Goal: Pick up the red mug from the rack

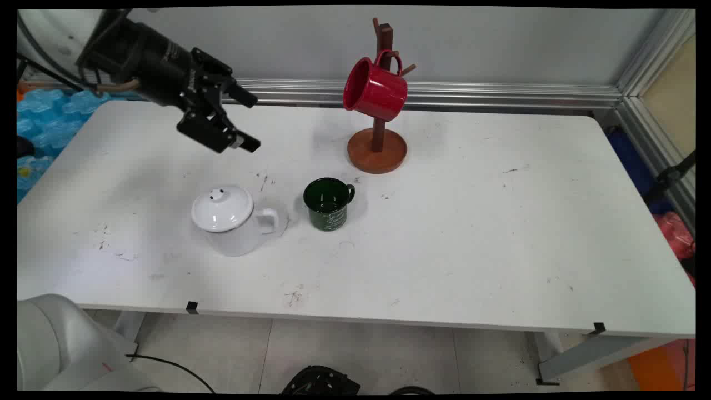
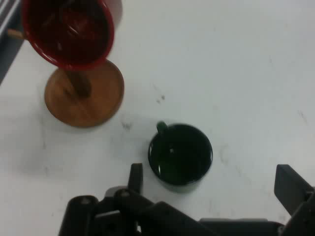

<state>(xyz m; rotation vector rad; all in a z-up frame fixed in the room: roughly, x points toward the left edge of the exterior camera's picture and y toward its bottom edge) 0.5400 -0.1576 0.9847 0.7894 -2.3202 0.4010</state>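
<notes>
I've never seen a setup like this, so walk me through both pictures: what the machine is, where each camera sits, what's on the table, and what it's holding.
The machine is a white robot arm ending in a black two-finger hand.

The wide picture comes from a fixed camera looking down across the white table. The other comes from a camera on the hand itself, so the hand shows along its bottom edge.

On the table stand a white mug with its lid on, a green mug beside it, and a wooden mug stand with a red mug hanging from it.

The hand is open, raised above the table, and holds nothing.
</notes>
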